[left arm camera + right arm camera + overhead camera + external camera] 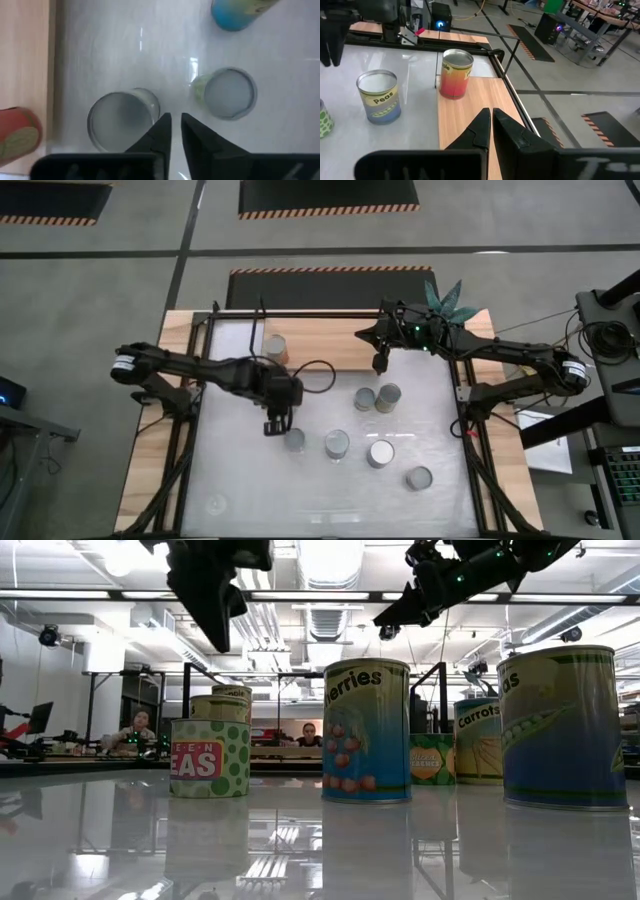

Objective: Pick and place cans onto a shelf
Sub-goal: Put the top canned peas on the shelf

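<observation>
One can with an orange-red label [275,348] stands upright on the light wooden shelf [330,352] at the table's far side; it also shows in the right wrist view [455,75]. Several more cans stand on the white top, among them [294,440], [337,444], [380,453], a pair [376,396] and a Peas can [379,95]. My left gripper [274,424] hangs shut and empty above the white top, over two silver-lidded cans [122,120] [227,92]. My right gripper [380,364] is shut and empty above the shelf's near edge [490,117].
Thin black rods [330,313] frame the shelf and run down both sides of the white top [465,430]. A green plant [445,298] stands at the far right. The near left of the white top [240,490] holds no cans. People sit in the room behind [135,725].
</observation>
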Robot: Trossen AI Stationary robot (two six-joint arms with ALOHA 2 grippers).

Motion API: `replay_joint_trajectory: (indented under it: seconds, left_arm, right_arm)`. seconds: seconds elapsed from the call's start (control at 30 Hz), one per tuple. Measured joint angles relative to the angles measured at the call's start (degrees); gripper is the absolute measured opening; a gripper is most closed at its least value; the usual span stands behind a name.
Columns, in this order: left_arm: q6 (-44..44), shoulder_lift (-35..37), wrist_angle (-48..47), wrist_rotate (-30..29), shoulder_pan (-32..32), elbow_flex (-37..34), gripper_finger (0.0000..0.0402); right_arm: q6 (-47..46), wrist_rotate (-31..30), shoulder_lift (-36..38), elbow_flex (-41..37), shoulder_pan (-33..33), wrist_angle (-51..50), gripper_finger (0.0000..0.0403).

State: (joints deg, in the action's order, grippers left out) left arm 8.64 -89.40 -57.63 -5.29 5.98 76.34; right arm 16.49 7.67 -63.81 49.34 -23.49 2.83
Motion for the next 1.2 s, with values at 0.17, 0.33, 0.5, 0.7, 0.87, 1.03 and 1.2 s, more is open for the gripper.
replay_joint_trajectory:
  seconds: [0.17,0.33,0.5,0.7,0.87,1.03,1.2]
  left_arm:
    - [1.6,-0.1,2.4,-2.6,-0.3,-2.9,0.0093]
    - [1.4,-0.3,6.3,-3.3,-0.2,-6.3,0.0146]
    - [0.9,-0.3,9.2,-4.9,-0.3,-8.4,0.0163]
    - [1.0,-0.3,10.4,-6.7,-0.3,-11.1,0.0149]
    - [0.9,-0.3,11.1,-6.8,-0.3,-12.0,0.0113]
    - [0.4,-0.3,11.2,-6.5,-0.3,-12.0,0.0049]
    - [-0.4,-0.3,11.3,-5.5,-0.3,-11.9,0.0006]
  right_arm:
    - [0.3,0.0,0.0,0.0,0.0,0.0,0.0009]
    - [1.5,0.0,0.0,0.0,0.0,0.1,0.0009]
    - [2.0,-0.1,0.0,0.0,0.0,1.3,0.0009]
    - [2.8,-0.2,0.0,0.0,0.0,1.3,0.0009]
    - [3.0,-0.2,0.0,0.0,0.0,1.3,0.0009]
    - [3.0,-0.2,0.0,0.0,0.0,1.3,0.0009]
    - [3.1,-0.2,0.0,0.0,0.0,1.3,0.0009]
